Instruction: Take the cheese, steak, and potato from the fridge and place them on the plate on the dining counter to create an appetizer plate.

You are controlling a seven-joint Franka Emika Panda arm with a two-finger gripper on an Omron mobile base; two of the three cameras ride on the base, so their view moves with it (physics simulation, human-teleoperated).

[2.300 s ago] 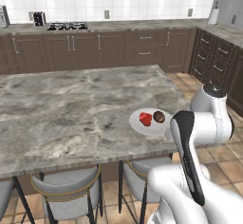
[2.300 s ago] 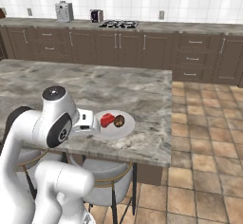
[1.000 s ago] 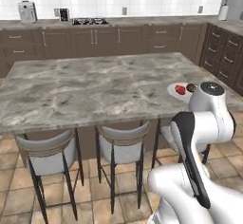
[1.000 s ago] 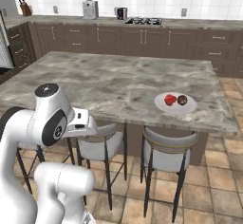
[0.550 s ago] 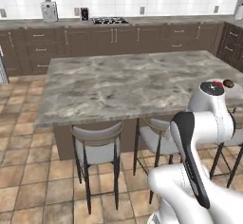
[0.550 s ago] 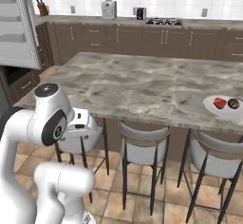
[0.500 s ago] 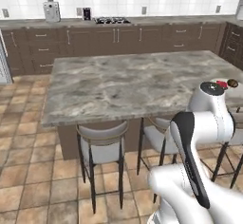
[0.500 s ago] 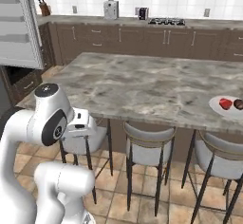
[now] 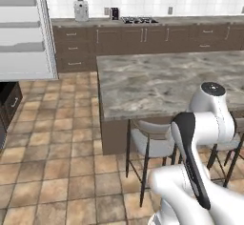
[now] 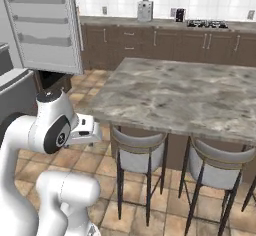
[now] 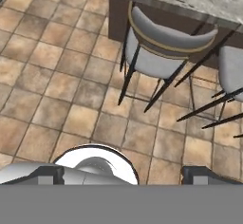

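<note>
Tiled floor [image 11: 71, 76], brown and tan. Marbled table [image 9: 176, 78] ahead, dark base, top bare where I see it; two grey stools [image 10: 137, 152] tucked under its near edge. Dark cabinets along the back wall, stove [image 9: 138, 20] and a boxy appliance on that counter. Fridge [image 10: 10, 87] stands off to my left, its door [image 10: 47, 25] swung open, bins pale, contents not discernible. My pincer [image 11: 123, 175] hangs wide over the floor, holding nothing.

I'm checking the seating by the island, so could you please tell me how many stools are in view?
2. One stool stands under the counter near its corner; a second stool is beside it, further along the same edge. More may be hidden beyond the frame.
</note>
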